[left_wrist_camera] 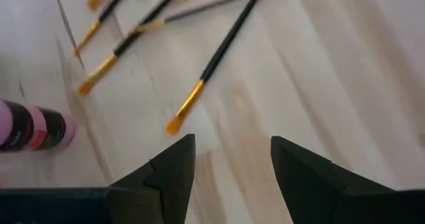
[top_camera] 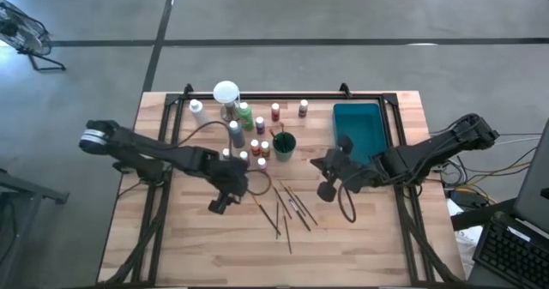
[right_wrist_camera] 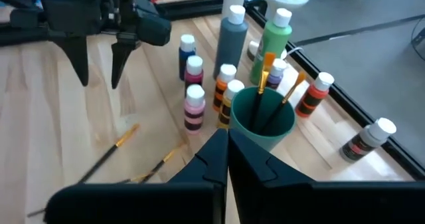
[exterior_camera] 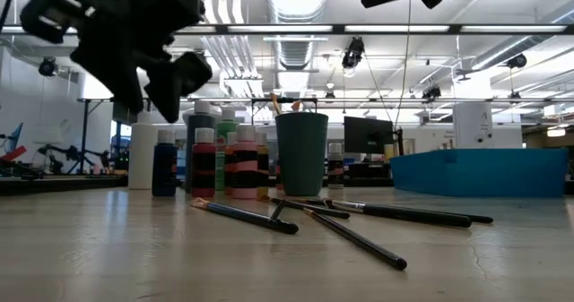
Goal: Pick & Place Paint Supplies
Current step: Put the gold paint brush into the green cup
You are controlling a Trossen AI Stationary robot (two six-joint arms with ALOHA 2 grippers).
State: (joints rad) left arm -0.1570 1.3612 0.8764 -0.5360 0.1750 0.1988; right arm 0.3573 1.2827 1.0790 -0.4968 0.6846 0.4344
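Observation:
Several thin dark brushes [top_camera: 287, 205] lie flat and scattered on the wooden table; their orange tips show in the left wrist view [left_wrist_camera: 174, 124]. Small white-capped paint bottles [top_camera: 249, 130] stand in a cluster by a dark green cup [top_camera: 284, 143] that holds more brushes. My left gripper [top_camera: 217, 207] hovers open above the table just left of the loose brushes, fingers pointing down [right_wrist_camera: 99, 64]; one brush tip lies just beyond them. My right gripper [top_camera: 319, 164] is shut and raised right of the cup, holding nothing.
A rectangular teal tray [top_camera: 356, 128] sits at the table's far right. A round white-topped object [top_camera: 226, 92] stands at the far edge behind the bottles. Black rails [top_camera: 283, 98] run along the far edge. Bare wood stretches along the near edge.

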